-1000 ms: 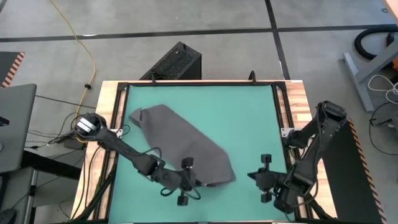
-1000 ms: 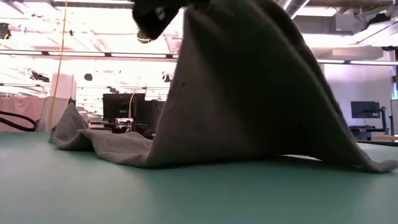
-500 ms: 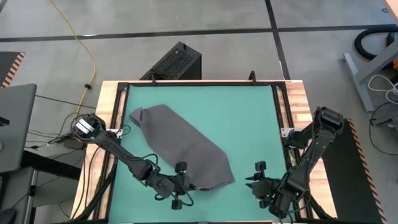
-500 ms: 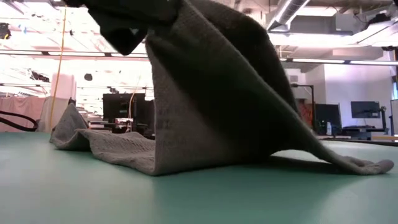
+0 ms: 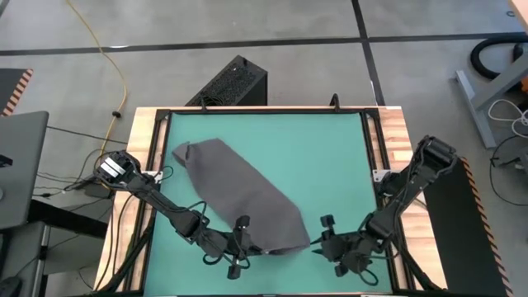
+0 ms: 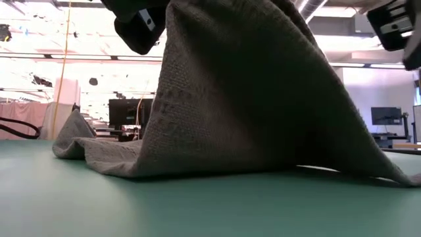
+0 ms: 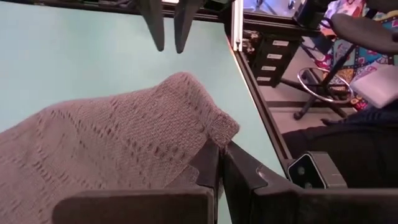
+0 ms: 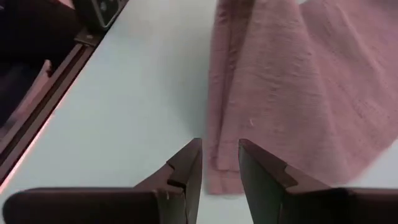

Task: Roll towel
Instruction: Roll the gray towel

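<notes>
- Towel (image 5: 239, 194), dark grey and soft, lies slantwise on the green mat (image 5: 330, 157), running from the mat's far left part down to its near edge at about the middle.
- From table height, the towel (image 6: 263, 112) rises like a tent, its near end lifted off the mat while its far end stays bunched low on the mat.
- Green mat covers the table top, framed by a wooden table border (image 5: 398, 132) on either side.
- Left arm reaches in from the mat's left side; its left gripper (image 5: 239, 247) is at the towel's near end, fingers closed tight on a pinch of the towel's edge (image 7: 214, 134), holding that end up.
- Right arm comes in from the mat's right side; its right gripper (image 5: 323, 238) sits just beside the towel's near right corner, fingers (image 8: 186, 165) a narrow way apart and holding nothing, tips pointed at the towel's edge.
</notes>
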Robot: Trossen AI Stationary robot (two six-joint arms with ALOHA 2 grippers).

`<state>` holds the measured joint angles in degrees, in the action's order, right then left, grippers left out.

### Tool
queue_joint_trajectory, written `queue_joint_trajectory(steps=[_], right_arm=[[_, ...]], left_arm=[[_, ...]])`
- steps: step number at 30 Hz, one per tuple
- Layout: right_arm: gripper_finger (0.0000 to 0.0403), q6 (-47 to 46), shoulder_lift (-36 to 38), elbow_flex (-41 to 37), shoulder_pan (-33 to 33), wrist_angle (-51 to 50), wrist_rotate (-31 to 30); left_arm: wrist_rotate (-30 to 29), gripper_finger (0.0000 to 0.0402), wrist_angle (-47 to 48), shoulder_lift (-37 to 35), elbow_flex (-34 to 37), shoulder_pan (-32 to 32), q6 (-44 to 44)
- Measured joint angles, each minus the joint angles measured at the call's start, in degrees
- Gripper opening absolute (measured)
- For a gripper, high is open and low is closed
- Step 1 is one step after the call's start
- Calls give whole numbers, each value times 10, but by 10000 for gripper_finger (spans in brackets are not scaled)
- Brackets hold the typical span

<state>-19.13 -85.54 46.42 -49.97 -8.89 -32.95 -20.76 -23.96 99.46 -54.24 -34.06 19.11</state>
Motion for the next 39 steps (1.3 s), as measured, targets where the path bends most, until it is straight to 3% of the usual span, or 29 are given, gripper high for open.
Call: queue_joint_trajectory(steps=[9,16,22,33,39], right_arm=[[135,27,-1,0,14,-8,5],[187,81,-10,1,29,24,44],[225,106,-86,1,33,32,36],[226,125,-147,1,49,59,29],[216,145,-178,4,71,68,59]], left_arm=[[1,0,0,0,0,4,-10],[9,0,0,0,0,4,-7],[11,0,1,0,-1,7,1],[71,0,2,0,-1,20,22],[113,0,14,0,-1,28,50]])
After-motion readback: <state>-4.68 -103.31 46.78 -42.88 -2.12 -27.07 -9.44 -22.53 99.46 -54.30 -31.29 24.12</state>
